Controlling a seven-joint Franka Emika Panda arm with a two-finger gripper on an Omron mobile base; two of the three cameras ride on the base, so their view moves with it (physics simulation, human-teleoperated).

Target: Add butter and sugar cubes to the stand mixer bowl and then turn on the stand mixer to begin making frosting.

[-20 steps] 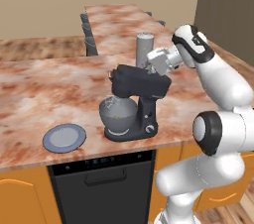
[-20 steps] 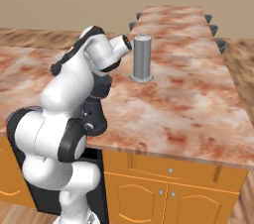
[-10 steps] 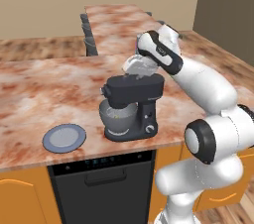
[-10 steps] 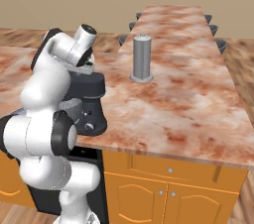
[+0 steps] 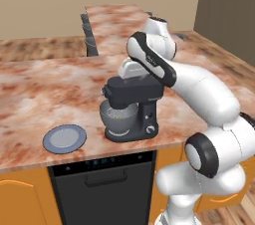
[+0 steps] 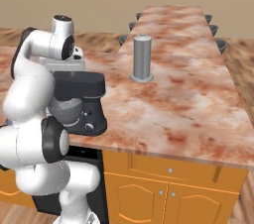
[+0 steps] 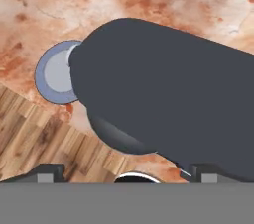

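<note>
Marble counter point(image 5: 35, 94) — one stand mixer point(image 5: 133, 100), one bowl point(image 5: 117, 118), one plate point(image 5: 64, 138).

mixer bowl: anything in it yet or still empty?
Not empty. In the left base view a small pale-yellow piece lies inside the stand mixer bowl, under the stand mixer head. Whether sugar is in too, cannot tell.

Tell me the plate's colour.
Blue-grey; the plate shows best in the left base view.

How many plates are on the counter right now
1. The blue-grey plate lies flat on the marble counter near its front edge, left of the stand mixer and apart from it. The arm and mixer may hide others behind them.
</note>
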